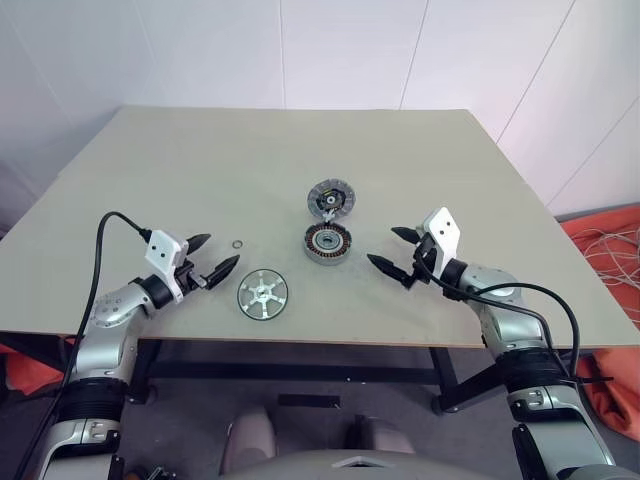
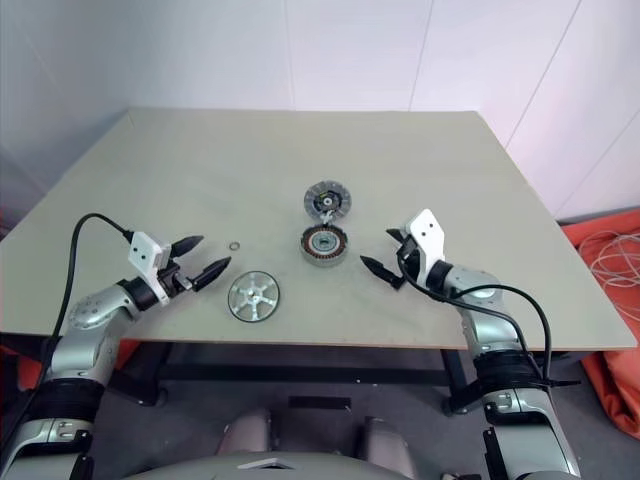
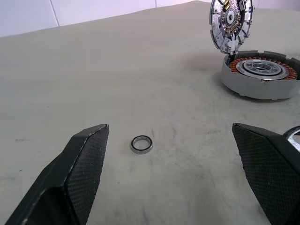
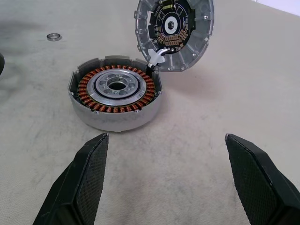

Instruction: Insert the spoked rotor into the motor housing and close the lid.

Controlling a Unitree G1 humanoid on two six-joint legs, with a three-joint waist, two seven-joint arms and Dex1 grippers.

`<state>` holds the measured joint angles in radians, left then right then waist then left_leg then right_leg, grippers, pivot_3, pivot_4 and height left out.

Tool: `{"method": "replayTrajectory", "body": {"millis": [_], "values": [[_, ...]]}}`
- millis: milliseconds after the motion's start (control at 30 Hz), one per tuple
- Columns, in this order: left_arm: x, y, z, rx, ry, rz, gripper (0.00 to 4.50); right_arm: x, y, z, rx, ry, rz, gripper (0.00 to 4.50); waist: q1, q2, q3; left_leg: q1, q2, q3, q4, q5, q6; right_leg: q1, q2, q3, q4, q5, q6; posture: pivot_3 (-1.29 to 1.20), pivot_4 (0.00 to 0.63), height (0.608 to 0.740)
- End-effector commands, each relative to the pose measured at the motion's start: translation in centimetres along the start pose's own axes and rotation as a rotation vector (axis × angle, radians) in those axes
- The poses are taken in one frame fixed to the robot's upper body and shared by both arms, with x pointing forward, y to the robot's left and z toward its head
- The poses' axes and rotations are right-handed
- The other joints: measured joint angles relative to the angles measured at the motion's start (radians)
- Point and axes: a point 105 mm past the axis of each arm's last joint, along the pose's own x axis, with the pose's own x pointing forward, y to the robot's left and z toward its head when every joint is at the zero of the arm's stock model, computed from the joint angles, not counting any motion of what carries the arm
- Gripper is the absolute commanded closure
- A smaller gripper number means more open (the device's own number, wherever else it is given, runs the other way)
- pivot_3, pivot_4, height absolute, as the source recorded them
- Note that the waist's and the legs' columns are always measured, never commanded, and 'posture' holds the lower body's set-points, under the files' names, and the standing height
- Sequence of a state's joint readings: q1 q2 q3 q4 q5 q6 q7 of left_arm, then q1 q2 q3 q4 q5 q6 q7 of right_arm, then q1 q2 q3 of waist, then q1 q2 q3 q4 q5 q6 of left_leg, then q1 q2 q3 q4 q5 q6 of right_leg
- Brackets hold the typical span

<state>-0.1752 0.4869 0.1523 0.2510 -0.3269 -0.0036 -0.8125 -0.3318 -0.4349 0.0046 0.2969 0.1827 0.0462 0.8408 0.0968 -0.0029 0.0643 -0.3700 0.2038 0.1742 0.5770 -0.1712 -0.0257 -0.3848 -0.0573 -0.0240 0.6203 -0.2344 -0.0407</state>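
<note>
The spoked rotor, a shiny silver disc, lies flat near the table's front edge. To its left my left gripper hovers open and empty. The motor housing, a squat ring with copper windings, sits mid-table. The lid rests just behind it, tilted up against the housing's far rim, with its circuit side toward my right wrist camera. My right gripper is open and empty, right of the housing and pointing at it. In the wrist views each pair of fingers is spread wide.
A tiny washer ring lies on the beige table between my left gripper and the housing, straight ahead in the left wrist view. The table's front edge runs just below the rotor. Orange material and cables lie on the floor at right.
</note>
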Motion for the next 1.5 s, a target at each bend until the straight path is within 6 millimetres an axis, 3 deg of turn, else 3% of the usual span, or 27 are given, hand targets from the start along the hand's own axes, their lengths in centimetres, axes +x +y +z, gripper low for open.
{"method": "replayTrajectory", "body": {"millis": [33,467,700,867,1200,1500], "values": [[0.2,0.0,1.6,0.048,-0.048,-0.005,0.04,0.0,-0.2,1.6,-0.054,-0.039,0.006,0.0,0.0,0.0,0.0,0.0,0.0,0.0,0.0,0.0,0.0,0.0,0.0,0.0,0.0,0.0,0.0,0.0,0.0,0.74],[0.0,0.6,1.7,-0.015,-0.05,0.016,0.04,0.1,-0.1,1.5,-0.054,-0.032,0.013,0.0,0.0,0.0,0.0,0.0,0.0,0.0,0.0,0.0,0.0,0.0,0.0,0.0,0.0,0.0,0.0,0.0,0.0,0.74],[-0.4,-0.1,3.1,-0.32,-0.023,-0.018,0.04,0.0,0.0,1.4,-0.053,-0.023,0.016,0.0,0.0,0.0,0.0,0.0,0.0,0.001,0.0,0.0,0.0,0.0,0.0,0.0,0.0,0.0,0.0,0.0,0.0,0.74],[-1.2,-2.0,3.4,-0.562,0.092,-0.167,0.04,0.1,0.0,1.4,-0.053,-0.022,0.019,0.0,-0.002,0.0,0.0,0.001,0.0,0.001,0.0,0.0,0.0,0.0,0.0,0.0,0.001,0.0,0.0,0.0,0.0,0.74],[-0.9,-2.9,1.5,-0.926,0.266,-0.22,0.04,0.2,0.1,1.4,-0.053,-0.026,0.016,0.0,-0.001,0.0,0.0,0.002,0.0,0.001,0.001,0.0,0.0,0.001,0.0,0.0,0.001,0.0,0.0,0.0,0.0,0.74],[-0.9,-4.3,-0.7,-0.987,0.402,-0.257,0.04,-0.2,0.5,1.4,-0.015,-0.025,0.046,0.0,-0.001,0.0,0.0,0.001,0.0,0.0,0.0,0.0,0.0,0.001,0.001,0.0,0.0,0.0,0.0,0.0,0.0,0.74]]}}
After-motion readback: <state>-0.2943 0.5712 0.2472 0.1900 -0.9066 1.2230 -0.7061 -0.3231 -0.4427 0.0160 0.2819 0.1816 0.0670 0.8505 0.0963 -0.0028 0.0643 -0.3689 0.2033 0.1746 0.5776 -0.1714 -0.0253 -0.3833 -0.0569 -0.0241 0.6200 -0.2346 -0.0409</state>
